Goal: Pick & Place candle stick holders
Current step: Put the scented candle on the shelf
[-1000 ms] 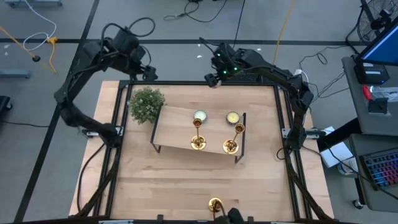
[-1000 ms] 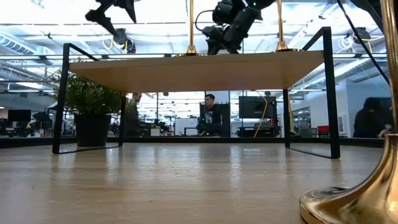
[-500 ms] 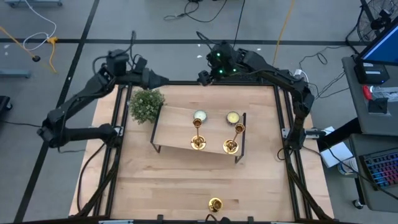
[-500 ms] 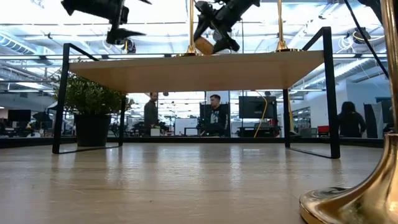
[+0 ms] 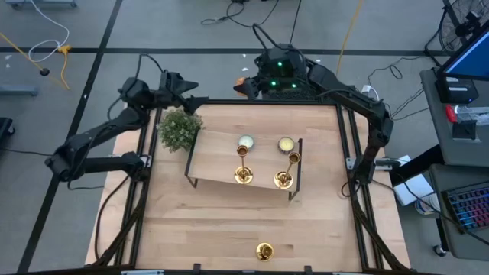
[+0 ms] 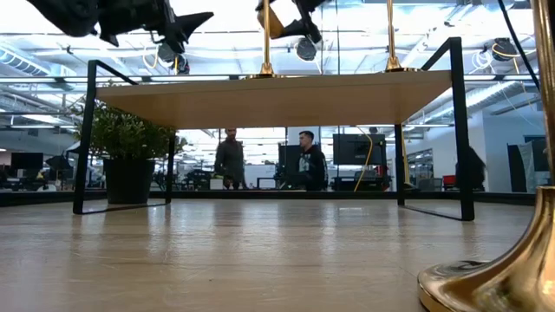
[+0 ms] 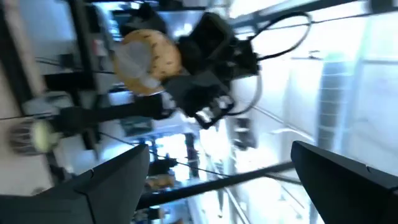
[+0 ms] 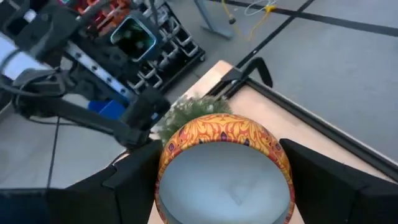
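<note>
Above tabletop [image 5: 229, 221] rear: right tool [image 8: 224, 180] clamped on orange patterned candle [image 8: 225, 163], left tool [image 5: 192, 98] gaping, empty.

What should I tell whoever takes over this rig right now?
Left hand: open, empty, raised past the table's far edge near the plant.
Right hand: also past the far edge, shut on an orange patterned tealight, not a holder.
Two candle stick holders stand upright on the raised shelf, each in front of a pale tealight.
The third holder stands on the table near its front edge, untouched.
Left, most likely: set down the tealight, then pick and place the third holder.
</note>
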`<move>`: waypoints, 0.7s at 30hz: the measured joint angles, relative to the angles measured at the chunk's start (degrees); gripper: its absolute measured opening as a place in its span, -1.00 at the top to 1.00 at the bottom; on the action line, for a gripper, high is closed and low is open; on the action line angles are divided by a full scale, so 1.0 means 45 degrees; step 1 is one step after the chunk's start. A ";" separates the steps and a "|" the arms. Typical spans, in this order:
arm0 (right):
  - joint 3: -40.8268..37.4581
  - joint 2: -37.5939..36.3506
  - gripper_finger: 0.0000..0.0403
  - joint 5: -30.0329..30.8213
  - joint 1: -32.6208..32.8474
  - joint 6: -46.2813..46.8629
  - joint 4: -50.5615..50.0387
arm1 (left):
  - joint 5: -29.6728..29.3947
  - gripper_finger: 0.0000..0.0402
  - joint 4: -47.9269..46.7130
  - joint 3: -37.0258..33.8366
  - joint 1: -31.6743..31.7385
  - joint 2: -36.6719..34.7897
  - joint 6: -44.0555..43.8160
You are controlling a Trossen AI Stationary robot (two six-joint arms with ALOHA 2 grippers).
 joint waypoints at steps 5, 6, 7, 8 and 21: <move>0.0005 -0.0217 -0.46 -0.0002 0.0419 0.0015 0.0897 | 0.0240 -0.98 0.2509 -0.1154 -0.0444 0.0240 -0.1825; 0.0005 -0.0219 -0.46 -0.0003 0.0524 0.0014 0.1033 | 0.0275 -0.98 0.2864 -0.1322 -0.0578 0.0303 -0.2143; 0.0005 -0.0202 -0.46 0.0002 0.0630 0.0006 0.1236 | 0.0303 -0.98 0.3227 -0.1423 -0.0700 0.0352 -0.2365; 0.0004 -0.0181 -0.46 -0.0001 0.0757 -0.0018 0.1403 | 0.0306 -0.98 0.3507 -0.1542 -0.0827 0.0388 -0.2526; -0.0015 -0.0178 -0.47 0.0010 0.2256 -0.0363 0.2070 | -0.0985 -0.98 0.4248 -0.1576 -0.2646 0.1367 -0.2976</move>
